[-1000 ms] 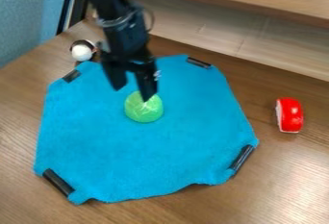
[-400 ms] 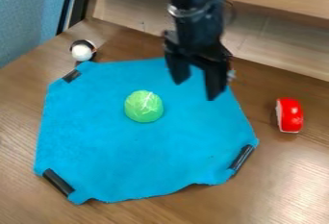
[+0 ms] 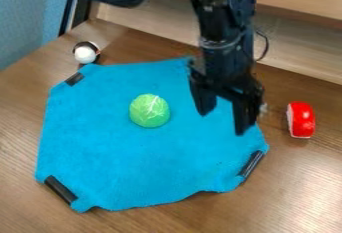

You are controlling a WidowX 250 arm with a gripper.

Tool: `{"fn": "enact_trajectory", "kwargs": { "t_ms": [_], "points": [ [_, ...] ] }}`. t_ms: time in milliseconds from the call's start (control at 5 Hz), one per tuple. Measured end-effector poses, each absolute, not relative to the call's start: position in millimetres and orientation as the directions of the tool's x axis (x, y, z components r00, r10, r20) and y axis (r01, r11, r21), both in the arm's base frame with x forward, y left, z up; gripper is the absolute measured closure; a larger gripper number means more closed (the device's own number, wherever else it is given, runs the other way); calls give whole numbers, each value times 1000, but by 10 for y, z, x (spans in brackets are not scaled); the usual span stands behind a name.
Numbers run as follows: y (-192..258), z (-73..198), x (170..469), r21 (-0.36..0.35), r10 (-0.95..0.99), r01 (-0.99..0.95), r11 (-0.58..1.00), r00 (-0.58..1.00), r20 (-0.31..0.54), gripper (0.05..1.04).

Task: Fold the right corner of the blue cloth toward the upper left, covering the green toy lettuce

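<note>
1. Has black gripper (image 3: 222,124) hanging over right side of blue cloth (image 3: 147,167), spread wide, gripping nothing.
2. Shows green toy cabbage (image 3: 149,111) near cloth's middle.
3. Shows red object (image 3: 302,120) right of cloth.

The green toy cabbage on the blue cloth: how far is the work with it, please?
The cabbage looks placed: it rests on the cloth, apart from the gripper. The open gripper holds nothing. Perhaps left: the red toy and the white item, both off the cloth.
</note>
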State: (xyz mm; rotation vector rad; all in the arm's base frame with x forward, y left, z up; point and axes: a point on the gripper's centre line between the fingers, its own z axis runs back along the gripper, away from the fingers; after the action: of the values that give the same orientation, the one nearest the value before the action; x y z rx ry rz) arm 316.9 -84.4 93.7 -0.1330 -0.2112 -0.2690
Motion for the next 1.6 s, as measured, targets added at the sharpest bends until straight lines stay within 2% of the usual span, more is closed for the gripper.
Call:
{"fn": "enact_trajectory", "kwargs": {
  "t_ms": [400, 600, 1600],
  "points": [
    [-1122, 861, 3119, -92, -273, 297, 950, 939, 210, 84],
    [-1196, 790, 3141, -65, -264, 282, 957, 942, 207, 84],
    [-1211, 353, 3243, -22, -181, 186, 982, 973, 144, 84]
  ]
}}
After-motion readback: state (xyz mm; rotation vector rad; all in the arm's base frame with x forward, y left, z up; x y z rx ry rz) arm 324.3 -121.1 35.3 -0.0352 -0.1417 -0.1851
